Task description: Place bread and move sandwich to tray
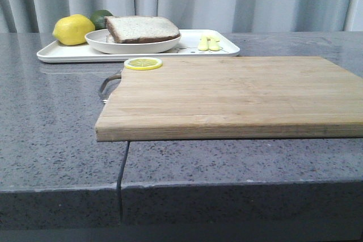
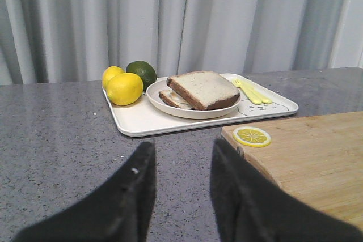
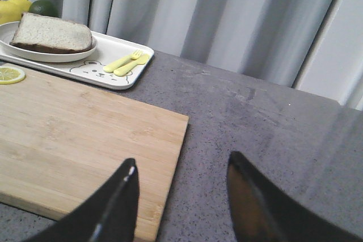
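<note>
The white tray (image 1: pixel 62 54) lies at the back left of the grey counter. On it stands a round white plate (image 1: pixel 130 45) with the sandwich. The thick brown-crusted bread (image 2: pixel 204 89) lies on top, tilted over a thinner slice (image 2: pixel 169 99). Neither gripper shows in the front view. My left gripper (image 2: pixel 181 151) is open over bare counter, short of the tray (image 2: pixel 142 120), with nothing between its fingers. My right gripper (image 3: pixel 181 168) is open over the cutting board's right edge, far from the bread (image 3: pixel 51 33), and holds nothing.
A large wooden cutting board (image 1: pixel 227 94) with a metal handle (image 1: pixel 108 86) fills the middle, a lemon slice (image 1: pixel 143 63) on its far left corner. A lemon (image 1: pixel 72 29), a lime (image 1: pixel 101 18) and yellow cutlery (image 1: pixel 209 43) share the tray. A curtain hangs behind.
</note>
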You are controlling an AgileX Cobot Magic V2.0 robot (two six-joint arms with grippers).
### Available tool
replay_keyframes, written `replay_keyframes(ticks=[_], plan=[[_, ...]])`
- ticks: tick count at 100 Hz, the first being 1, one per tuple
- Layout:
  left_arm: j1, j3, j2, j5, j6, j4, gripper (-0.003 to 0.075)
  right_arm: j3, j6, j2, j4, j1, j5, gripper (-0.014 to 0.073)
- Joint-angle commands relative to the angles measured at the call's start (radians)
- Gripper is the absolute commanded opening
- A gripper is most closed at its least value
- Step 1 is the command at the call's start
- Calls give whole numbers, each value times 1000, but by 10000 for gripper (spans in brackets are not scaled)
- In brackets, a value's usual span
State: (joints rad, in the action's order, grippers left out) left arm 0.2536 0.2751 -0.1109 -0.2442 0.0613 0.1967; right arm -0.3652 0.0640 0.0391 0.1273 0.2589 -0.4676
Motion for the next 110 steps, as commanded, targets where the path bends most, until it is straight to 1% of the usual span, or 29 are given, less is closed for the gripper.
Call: replay_keyframes(ticks=[1,3,8,10,13,18,28,36,89,100,105,110], plan=[[6,27,-10,74,-1,2,69,-20,7,14,14,-7,116,242],[6,27,-10,74,-1,2,40,-20,7,14,14,-7,121,216],[6,27,-10,74,-1,2,-22,-20,7,14,14,-7,133,107],[6,27,-10,74,-1,2,-18,-20,7,14,14,-7,137,80],[6,27,-10,74,-1,2,-19,-20,7,14,14,-7,139,12],[6,27,-10,74,-1,2,-19,-20,7,14,14,-7,141,-74],[6,27,-10,72,-1,2,-19,-20,7,14,14,-7,139,-67],[6,27,-10,69,-1,33,-19,-20,7,14,14,-7,139,-67],[6,27,-10,69,1,33,-19,-20,7,14,14,-7,139,-67],[-2,14,-6,69,4,-28,-19,-20,7,14,14,-7,139,-67],[-22,2,-2,69,4,-42,-19,-19,7,14,14,-7,139,-67],[-50,-15,3,69,4,-92,-19,-19,7,14,14,-7,139,-67]])
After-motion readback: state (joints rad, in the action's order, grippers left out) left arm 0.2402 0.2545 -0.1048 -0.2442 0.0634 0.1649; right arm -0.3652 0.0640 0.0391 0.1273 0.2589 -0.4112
